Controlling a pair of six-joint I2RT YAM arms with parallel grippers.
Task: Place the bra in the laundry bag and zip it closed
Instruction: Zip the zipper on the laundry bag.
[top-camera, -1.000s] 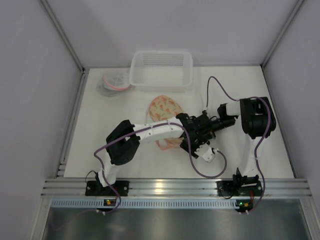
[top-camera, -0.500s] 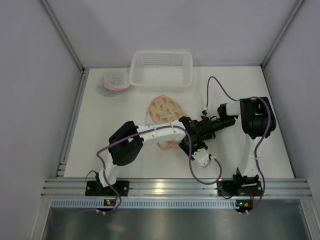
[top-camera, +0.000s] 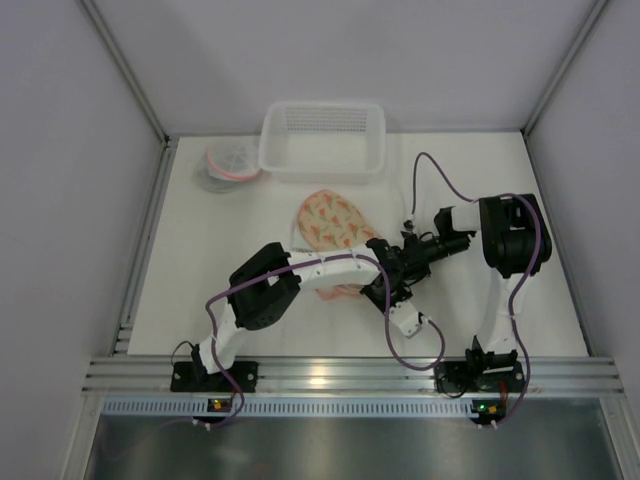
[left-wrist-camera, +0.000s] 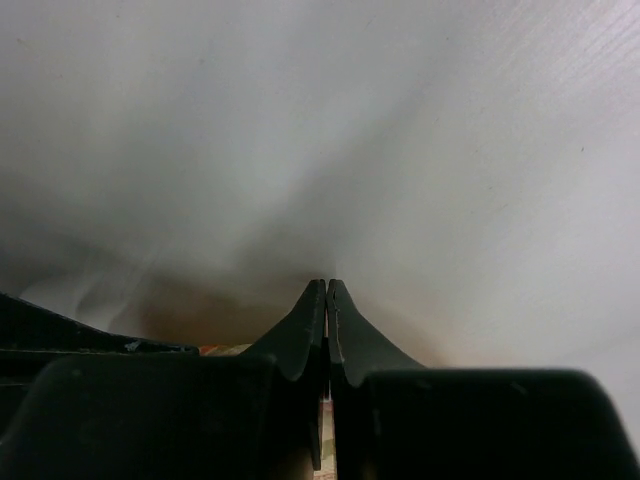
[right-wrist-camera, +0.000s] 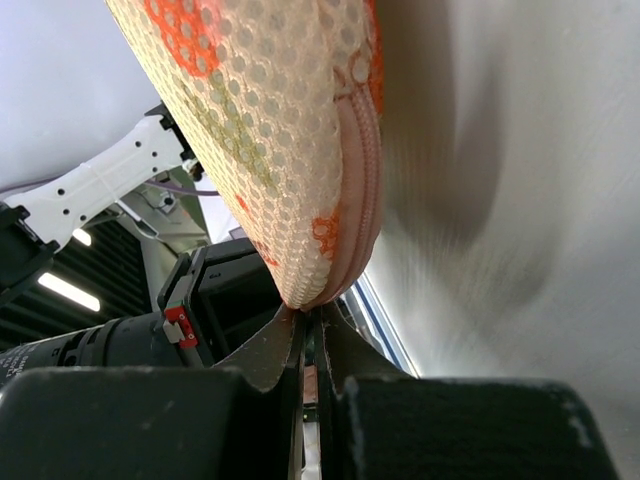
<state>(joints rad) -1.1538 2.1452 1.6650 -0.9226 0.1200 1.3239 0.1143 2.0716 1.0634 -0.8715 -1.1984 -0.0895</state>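
Observation:
The laundry bag (top-camera: 325, 218) is peach mesh with orange and green prints and lies mid-table. In the right wrist view it (right-wrist-camera: 270, 120) hangs in front of the lens with its pink zipper (right-wrist-camera: 362, 170) down one side. My right gripper (right-wrist-camera: 310, 315) is shut on the bag's tip, and from above it (top-camera: 405, 252) sits at the bag's right edge. My left gripper (top-camera: 383, 283) reaches across to the bag's near right edge. Its jaws (left-wrist-camera: 326, 285) are pressed together, with a sliver of patterned fabric between them. The bra is hidden.
A white perforated basket (top-camera: 324, 172) stands at the back centre. A round grey and pink item (top-camera: 230, 163) lies at the back left. Purple cables loop beside both arms. Grey walls close in the table on three sides.
My left gripper has shut and moved down to the table, its elbow swinging right. The right gripper has stayed shut on the bag's edge.

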